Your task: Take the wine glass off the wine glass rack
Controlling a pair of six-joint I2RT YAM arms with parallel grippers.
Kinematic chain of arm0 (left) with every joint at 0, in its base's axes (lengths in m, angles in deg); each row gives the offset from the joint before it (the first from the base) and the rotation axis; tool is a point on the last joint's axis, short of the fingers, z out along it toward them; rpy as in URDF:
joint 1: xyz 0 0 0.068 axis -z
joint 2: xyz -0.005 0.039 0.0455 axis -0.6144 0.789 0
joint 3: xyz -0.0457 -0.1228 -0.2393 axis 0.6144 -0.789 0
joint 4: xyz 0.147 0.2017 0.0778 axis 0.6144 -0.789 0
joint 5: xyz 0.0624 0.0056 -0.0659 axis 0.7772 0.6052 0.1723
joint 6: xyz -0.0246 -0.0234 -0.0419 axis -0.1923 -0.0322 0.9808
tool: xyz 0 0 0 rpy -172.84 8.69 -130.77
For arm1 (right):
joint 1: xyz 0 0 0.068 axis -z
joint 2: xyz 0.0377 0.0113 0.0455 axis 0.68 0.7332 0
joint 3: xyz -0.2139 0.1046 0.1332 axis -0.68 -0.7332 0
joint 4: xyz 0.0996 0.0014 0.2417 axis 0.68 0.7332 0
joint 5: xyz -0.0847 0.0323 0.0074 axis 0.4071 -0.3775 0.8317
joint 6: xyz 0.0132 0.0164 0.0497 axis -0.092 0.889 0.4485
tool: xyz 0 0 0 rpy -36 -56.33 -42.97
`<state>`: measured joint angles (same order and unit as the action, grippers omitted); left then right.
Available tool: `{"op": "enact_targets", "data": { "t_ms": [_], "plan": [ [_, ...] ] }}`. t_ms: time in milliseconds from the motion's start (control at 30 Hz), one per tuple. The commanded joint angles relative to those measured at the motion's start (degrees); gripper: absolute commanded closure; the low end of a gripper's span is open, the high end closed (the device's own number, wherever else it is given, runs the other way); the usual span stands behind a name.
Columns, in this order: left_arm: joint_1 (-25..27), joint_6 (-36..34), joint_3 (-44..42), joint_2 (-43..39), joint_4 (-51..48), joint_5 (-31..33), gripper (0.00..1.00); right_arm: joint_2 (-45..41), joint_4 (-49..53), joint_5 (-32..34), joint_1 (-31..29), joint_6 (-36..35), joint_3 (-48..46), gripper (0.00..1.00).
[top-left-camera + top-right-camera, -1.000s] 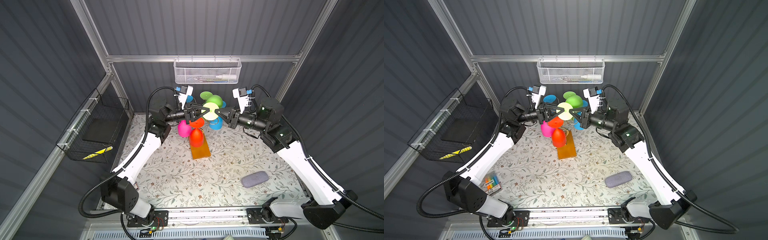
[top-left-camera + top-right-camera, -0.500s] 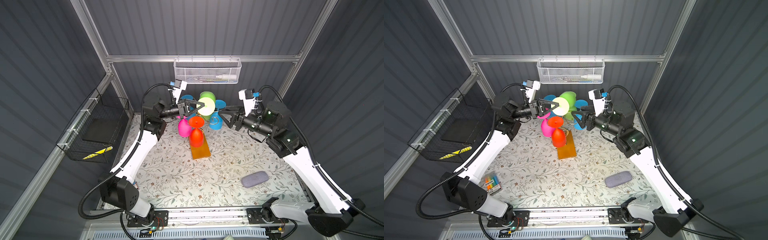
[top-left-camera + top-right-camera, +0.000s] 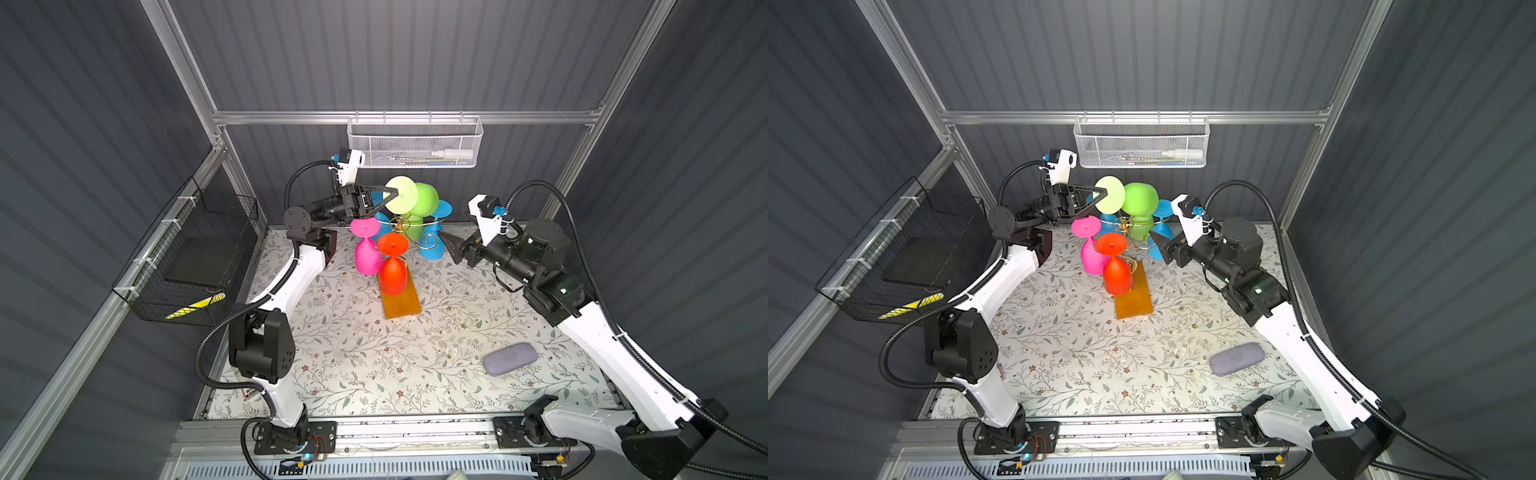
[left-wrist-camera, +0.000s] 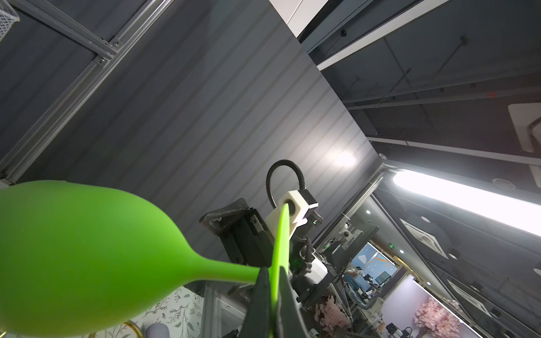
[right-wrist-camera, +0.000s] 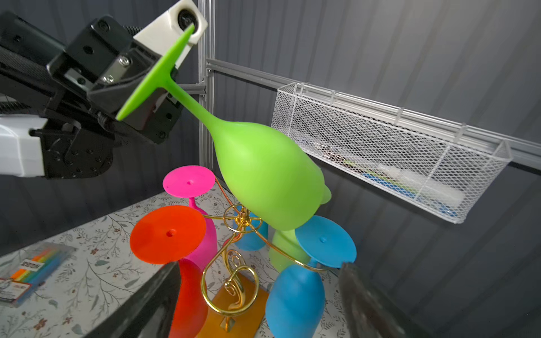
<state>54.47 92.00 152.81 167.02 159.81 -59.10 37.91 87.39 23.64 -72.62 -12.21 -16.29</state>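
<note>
Right wrist view: lime-green wine glass [image 5: 263, 181] is off the scroll arms, tilted, foot up & bowl down, w/ bowl rim just over top of wine glass rack [image 5: 234, 289]; can't tell if rim touches it. Left hand [image 4: 273, 295] pinches the glass's flat foot, a finger pressed on each face. Right hand [image 5: 259, 264] is spread wide, holds nothing, just beside rack near a blue glass [image 5: 295, 295]. Pink glass [image 5: 188, 181], orange-red glass [image 5: 168, 232], 2nd blue glass [image 5: 253, 237] & 2nd green glass [image 5: 281, 248] hang upside down on rack. Rack's amber base [image 3: 401, 303] sits on floral desk [image 3: 374, 365], toward the rear. White mesh basket [image 5: 380, 152] hangs on back wall.
</note>
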Motion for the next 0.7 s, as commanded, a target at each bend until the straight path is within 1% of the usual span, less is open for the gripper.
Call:
{"op": "enact_targets", "data": {
  "t_ms": [0,67,233,367,400,467,667],
  "plan": [
    [0.05,5.47,2.01,-1.57,7.0,-0.74,1.0,1.22,-7.46,-2.12,-0.28,-8.5,-0.77,0.12],
    [0.05,3.44,1.32,-2.79,4.87,-1.06,1.0,2.69,-8.84,-2.84,-0.28,-10.74,-0.34,0.11],
    [0.08,-2.17,-0.92,-5.22,-1.68,-1.3,1.0,5.8,-12.15,-6.16,-0.27,-12.32,0.87,0.09],
    [0.05,-1.82,-1.37,-5.69,-1.59,-1.4,1.0,8.35,-13.43,-6.17,-0.28,-13.09,2.73,0.08],
    [0.05,-1.82,-1.52,-5.84,-1.66,-1.38,1.0,8.98,-13.32,-8.71,-0.25,-12.89,3.51,0.08],
    [0.05,-1.77,-1.86,-6.04,-1.89,-1.16,1.0,9.87,-13.39,-9.82,-0.34,-12.71,4.54,0.08],
    [0.05,-1.64,-3.3,-6.83,-1.95,-0.41,1.0,12.68,-15.12,-9.84,-0.33,-12.15,7.39,0.06]
  ]
}}
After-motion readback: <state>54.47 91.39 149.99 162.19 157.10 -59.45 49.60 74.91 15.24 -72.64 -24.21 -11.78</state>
